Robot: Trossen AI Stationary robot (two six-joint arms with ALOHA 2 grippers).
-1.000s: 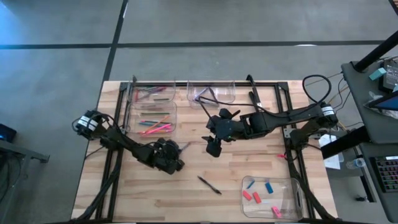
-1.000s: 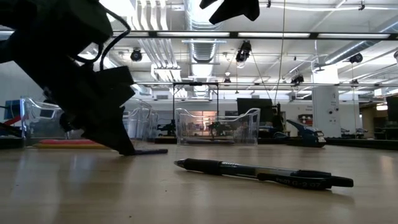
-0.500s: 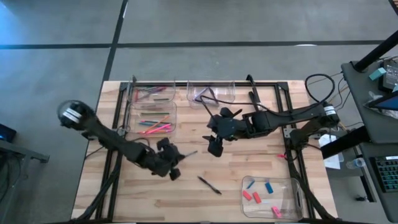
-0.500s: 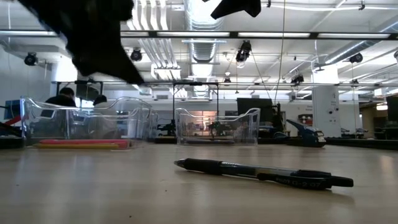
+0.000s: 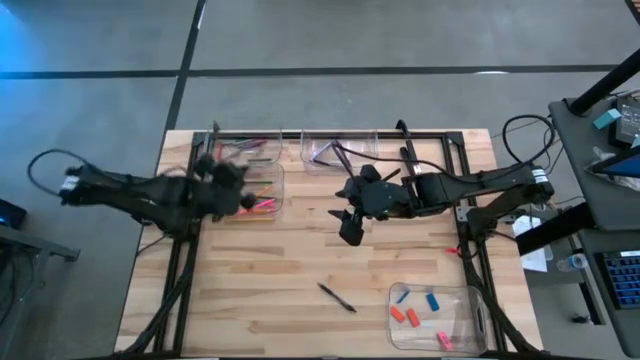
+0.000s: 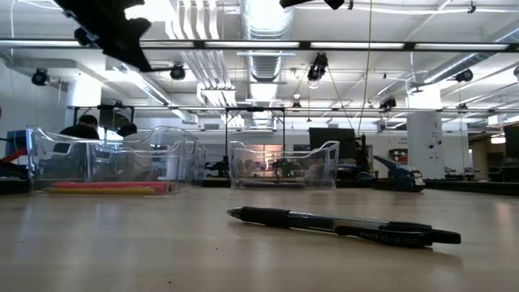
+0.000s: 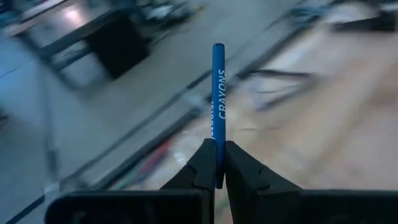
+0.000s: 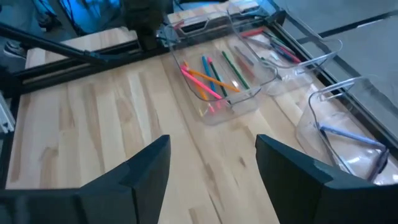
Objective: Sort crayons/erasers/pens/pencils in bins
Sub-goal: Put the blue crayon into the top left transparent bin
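My left gripper [image 5: 230, 185] is above the clear bin [image 5: 246, 192] that holds pink, orange and green crayons, at the table's far left. It is shut on a blue crayon [image 7: 217, 81] printed "CRAYONS". My right gripper [image 5: 348, 226] hangs open and empty above the table's middle; its fingers stand wide apart in its wrist view [image 8: 211, 165]. A black pen [image 5: 336, 296] lies flat on the table toward the near edge, and shows in the low view [image 6: 340, 225]. Pink, red-orange and blue erasers lie in the near right bin [image 5: 470, 300]. My left gripper pinches the blue crayon by one end [image 7: 217, 138] between its two fingers [image 7: 202, 162]. The crayon runs along the fingers and sticks out straight beyond their tips. It is lifted clear of the table.
A second clear bin [image 5: 244, 150] with dark and red sticks stands at the far left corner. A third bin [image 5: 340, 150] at the far middle holds pens. A black frame [image 5: 190, 200] runs along the table's sides. Bare wood lies between the bins and the black pen.
My left gripper has risen from the table's middle and swung toward the far left, over the crayon bin, carrying the blue crayon clear of the table. My right gripper has stayed about where it was.
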